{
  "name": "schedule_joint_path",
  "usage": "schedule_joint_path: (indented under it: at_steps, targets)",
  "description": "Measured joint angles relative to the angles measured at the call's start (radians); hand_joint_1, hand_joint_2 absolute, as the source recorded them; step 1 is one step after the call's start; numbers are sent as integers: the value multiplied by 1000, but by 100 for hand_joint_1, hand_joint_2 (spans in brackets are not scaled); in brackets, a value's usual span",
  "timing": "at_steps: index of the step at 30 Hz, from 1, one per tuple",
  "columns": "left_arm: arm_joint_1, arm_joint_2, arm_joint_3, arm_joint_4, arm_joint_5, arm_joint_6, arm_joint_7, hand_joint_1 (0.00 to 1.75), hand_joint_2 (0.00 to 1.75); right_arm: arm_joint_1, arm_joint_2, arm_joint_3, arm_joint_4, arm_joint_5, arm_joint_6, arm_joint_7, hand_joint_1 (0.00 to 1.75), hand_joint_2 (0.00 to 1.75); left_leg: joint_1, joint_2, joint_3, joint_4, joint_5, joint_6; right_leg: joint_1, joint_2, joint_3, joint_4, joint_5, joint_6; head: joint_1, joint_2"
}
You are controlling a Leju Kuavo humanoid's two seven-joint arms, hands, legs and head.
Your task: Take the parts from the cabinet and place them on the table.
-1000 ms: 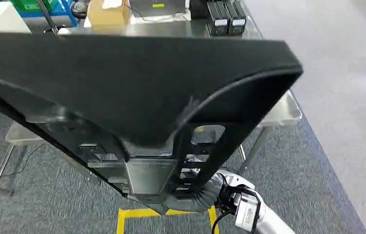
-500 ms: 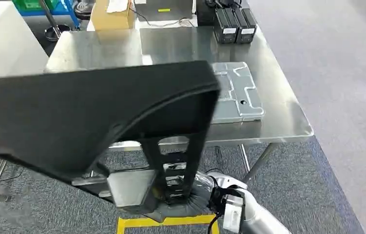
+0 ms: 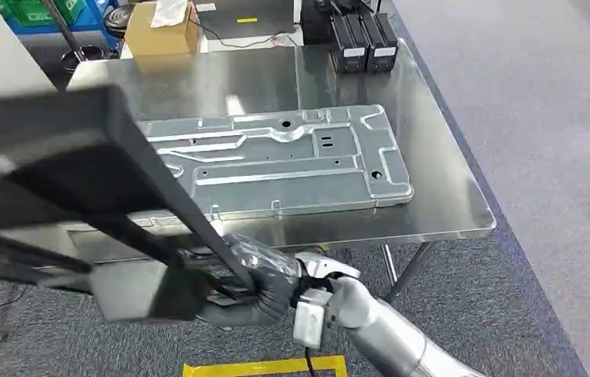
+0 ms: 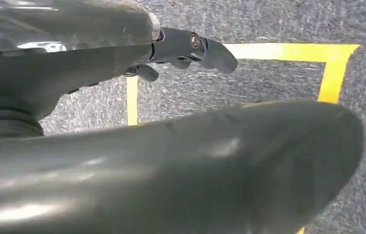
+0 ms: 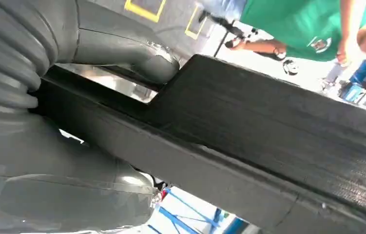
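Black framed part is held low at the left, before the steel counter, gripped by the right hand. Left hand is seen empty, fingers extended. Grey stamped panel lies flat on the counter.

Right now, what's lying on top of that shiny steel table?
On the shiny steel table lies a large flat grey stamped metal panel, with two black box-shaped packs at the far edge. The big black part held by the right hand hides the table's left portion.
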State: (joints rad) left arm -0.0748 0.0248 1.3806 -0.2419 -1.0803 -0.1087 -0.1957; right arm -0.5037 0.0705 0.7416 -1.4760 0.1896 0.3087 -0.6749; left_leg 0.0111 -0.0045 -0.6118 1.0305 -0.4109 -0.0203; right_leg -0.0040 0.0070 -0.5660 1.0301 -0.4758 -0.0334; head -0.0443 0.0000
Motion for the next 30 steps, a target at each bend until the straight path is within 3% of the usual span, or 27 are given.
schedule_joint_path:
  at_steps: [1, 3, 4, 5, 6, 7, 9, 10, 11, 12, 14, 15, 16, 19, 21, 22, 24, 25, 26, 27, 29, 30]
  targets:
    - [-4, -1, 0, 1, -1, 1, 2, 0, 0, -13, 10, 4, 15, 6, -10, 3, 168, 175, -7, 1, -7, -10, -36, 3, 2, 0, -1, 0, 0, 4, 0, 0]
    - [0, -2, -1, 1, -4, 5, 4, 0, 0, -25, 26, 9, 39, 21, -28, 11, 168, 175, -11, 1, -2, -11, -8, 13, 1, -2, -3, 0, -6, 18, -2, 0]
    - [3, -2, -1, 1, -5, 8, 5, 0, 0, -40, 38, 14, 59, 35, -41, 15, 168, 175, -11, 0, -1, -12, -8, 16, 1, -2, -2, -3, -5, 22, -1, 0]
    - [4, -2, -2, 2, -6, 9, 6, 0, 0, -63, 52, 21, 79, 59, -66, 24, 168, 175, -1, 2, 4, -25, -1, 24, 6, -2, -4, 1, -10, 28, -2, 0]
    - [1, -3, -4, 2, -6, 9, 7, 0, 0, -86, 63, 26, 98, 84, -99, 37, 168, 175, -1, 5, 8, -31, 3, 25, 3, -5, -11, 21, -24, 33, -1, 0]
    - [-1, -3, -6, 3, -8, 10, 7, 0, 0, -109, 79, 31, 119, 120, -144, 53, 168, 175, 0, 5, 7, -31, 2, 29, 2, -4, -36, 73, -59, 36, -1, 0]
    - [-6, -3, -9, 3, -9, 11, 8, 0, 0, -142, 104, 40, 161, 209, -251, 100, 168, 175, 0, 5, 7, -31, 0, 35, -2, -5, -116, 229, -130, 41, -1, 0]
    - [-7, -3, -10, 3, -9, 12, 9, 0, 0, -157, 116, 42, 186, 264, -307, 131, 168, 175, 0, 5, 7, -31, -1, 34, -2, -5, -147, 284, -146, 42, 0, 0]
    - [-8, -3, -10, 3, -9, 13, 11, 0, 0, -183, 130, 47, 222, 340, -377, 170, 168, 175, 0, 4, 7, -29, -1, 34, -4, -5, -168, 308, -134, 44, 0, 0]
    - [-7, -4, -11, 3, -9, 13, 13, 0, 0, -207, 149, 49, 262, 406, -439, 210, 168, 175, 0, 4, 8, -28, -3, 33, -6, -5, -158, 274, -99, 44, 0, 0]
    - [-8, -6, -13, 3, -10, 15, 13, 0, 0, -253, 177, 53, 337, 509, -527, 278, 168, 175, 0, 1, 8, -20, -8, 26, -8, -6, -81, 105, 1, 38, 0, 0]
    - [-8, -8, -14, 3, -11, 16, 13, 0, 0, -278, 192, 57, 375, 564, -566, 313, 168, 175, 0, 1, 6, -15, -12, 21, -8, -6, -49, 29, 23, 32, 0, 0]
    - [-9, -10, -14, 3, -15, 16, 11, 0, 0, -300, 208, 60, 418, 600, -593, 334, 168, 175, -8, 0, -1, -4, -16, 14, -3, -6, -44, 12, 14, 30, -1, 0]
    - [-7, -11, -16, 3, -19, 15, 3, 0, 0, -343, 233, 63, 535, 687, -690, 408, 168, 175, -1, 0, 0, -12, -12, -1, 4, -4, -47, 14, 17, 18, -1, 0]
    - [-5, -11, -19, 3, -31, 9, -3, 0, 0, -377, 249, 71, 609, 766, -761, 487, 168, 175, 1, 0, -8, 7, -30, -11, -6, -7, -41, -1, 26, 6, -1, 0]
    - [-6, -11, -21, 3, -35, 8, -5, 0, 0, -397, 257, 77, 643, 801, -784, 521, 168, 175, 2, 0, -27, 51, -60, -15, -7, -7, -41, -1, 26, 2, -3, 0]
    - [-5, -10, -25, 3, -40, 7, -5, 0, 0, -426, 262, 91, 712, 869, -808, 577, 168, 175, 4, 0, -100, 213, -135, -24, -6, -7, -40, -1, 25, 0, -2, 0]
    - [-4, -10, -27, 3, -44, 5, -5, 0, 0, -434, 263, 103, 743, 904, -805, 607, 168, 175, 5, 0, -133, 277, -153, -27, -6, -7, -39, -1, 25, 0, -2, 0]
    - [-2, -10, -29, 3, -47, 2, -5, 0, 0, -440, 264, 118, 773, 937, -792, 637, 168, 175, 7, 0, -148, 302, -149, -29, -7, -7, -39, 0, 24, 0, -2, 0]
    - [-2, -9, -32, 3, -47, 0, -5, 0, 0, -445, 264, 138, 803, 967, -771, 668, 168, 175, 9, 1, -137, 271, -120, -30, -7, -6, -37, 0, 23, 1, -2, 0]
    - [-3, -6, -36, 3, -47, -3, -5, 0, 0, -454, 266, 176, 845, 1006, -718, 718, 168, 175, 14, 2, -58, 104, -26, -29, -8, -3, -31, 2, 16, 7, -2, 0]
    - [-3, -4, -37, 3, -47, -6, -5, 0, 0, -459, 267, 196, 863, 1016, -687, 740, 168, 175, 16, 3, -19, 16, 5, -29, -9, -3, -27, 4, 12, 11, -2, 0]
